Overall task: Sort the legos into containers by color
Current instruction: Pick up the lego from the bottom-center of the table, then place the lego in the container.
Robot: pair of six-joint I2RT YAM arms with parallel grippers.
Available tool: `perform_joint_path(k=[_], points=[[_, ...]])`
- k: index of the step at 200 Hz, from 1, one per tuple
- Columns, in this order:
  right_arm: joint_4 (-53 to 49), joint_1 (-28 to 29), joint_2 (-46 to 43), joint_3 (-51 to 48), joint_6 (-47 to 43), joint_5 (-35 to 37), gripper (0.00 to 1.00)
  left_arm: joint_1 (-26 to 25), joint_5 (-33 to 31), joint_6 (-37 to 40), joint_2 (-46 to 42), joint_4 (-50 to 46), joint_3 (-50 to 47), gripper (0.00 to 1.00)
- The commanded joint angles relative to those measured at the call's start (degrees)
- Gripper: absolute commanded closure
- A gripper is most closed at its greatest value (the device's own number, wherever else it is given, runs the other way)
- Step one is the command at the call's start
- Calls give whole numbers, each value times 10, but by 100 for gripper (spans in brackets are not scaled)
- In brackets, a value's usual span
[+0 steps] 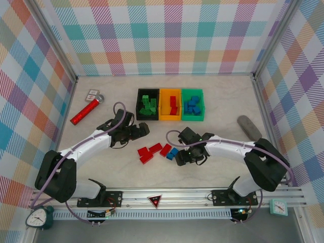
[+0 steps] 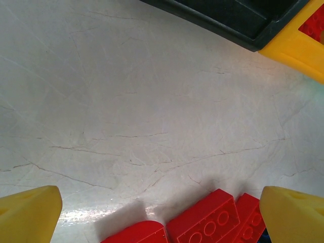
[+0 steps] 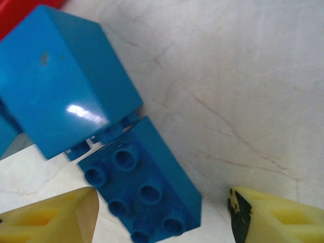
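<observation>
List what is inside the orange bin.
Red bricks lie inside the orange bin, some piled on one another. The floor under them is covered, so anything beneath the pile cannot be seen.

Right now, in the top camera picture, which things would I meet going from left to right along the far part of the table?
red cylinder → black bin → orange bin → green bin → grey pad
</observation>
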Motion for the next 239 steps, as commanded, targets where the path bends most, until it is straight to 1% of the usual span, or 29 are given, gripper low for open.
perform_joint_path(k=[1, 22, 41, 70, 101, 120, 145, 169, 192, 210, 239], points=[[14, 9, 10, 11, 2, 3, 40, 2, -7, -7, -12, -3, 7, 0], [11, 13, 7, 10, 11, 11, 57, 2, 2, -7, -2, 1, 9, 0], [10, 13, -3, 8, 16, 17, 63, 2, 5, -6, 0, 1, 12, 0], [8, 13, -36, 7, 27, 22, 66, 2, 1, -5, -6, -2, 11, 0], [3, 3, -81, 16, 33, 44, 67, 2, 1, -5, -10, 0, 6, 0], [27, -29, -95, 20, 32, 37, 68, 2, 5, -8, -12, 7, 1, 0], [58, -96, -89, 49, 30, 7, 68, 2, 10, -8, -14, 7, 1, 0], [72, -166, -50, 104, 27, -39, 68, 1, 13, -5, -19, -3, 2, 0], [59, -214, 7, 181, 19, -62, 68, 0, 17, -3, -24, -16, 1, 0], [29, -242, 58, 254, 18, -75, 67, 0, 19, -2, -31, -20, -4, 0], [-1, -267, 143, 360, 4, -80, 66, 0, 18, -1, -44, -28, -11, 0]])
